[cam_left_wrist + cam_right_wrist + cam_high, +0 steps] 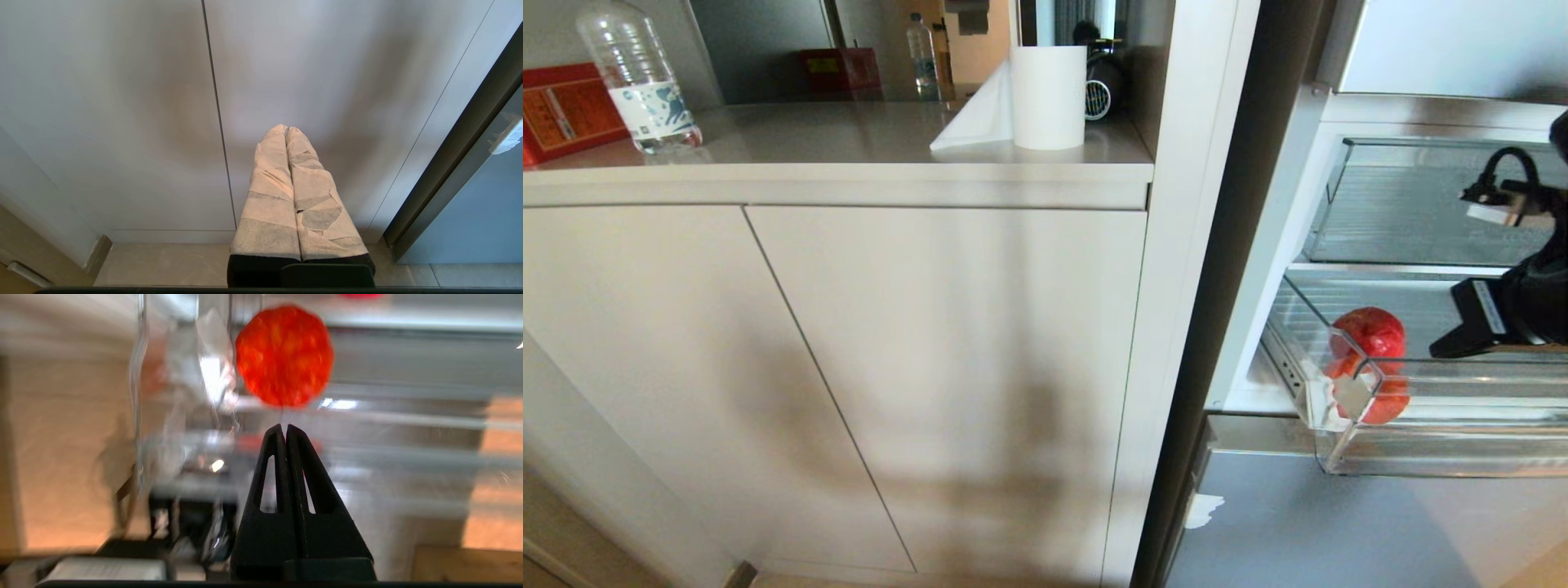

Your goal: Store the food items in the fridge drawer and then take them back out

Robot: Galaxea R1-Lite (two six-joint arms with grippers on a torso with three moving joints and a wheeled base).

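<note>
A glossy red tomato-like food item (1368, 335) lies in the front left corner of the fridge drawer (1462, 445), a clear bin pulled out on metal rails with whitish tape (1352, 396) on that corner. My right gripper (1436, 351) reaches in over the drawer from the right, shut and empty, its tips pointing at the tomato a short way off. In the right wrist view the tomato (284, 355) sits just beyond the closed black gripper (284, 426), not touching. My left gripper (286, 128), wrapped in pale tape, hangs shut and empty low in front of the cabinet doors.
A second clear bin (1405, 204) sits on the shelf above the drawer. The fridge's lower door (1339, 523) is below it. Left of the fridge stand beige cabinet doors (931, 367) under a counter holding a water bottle (637, 77), a red box (564, 110) and a paper roll (1048, 96).
</note>
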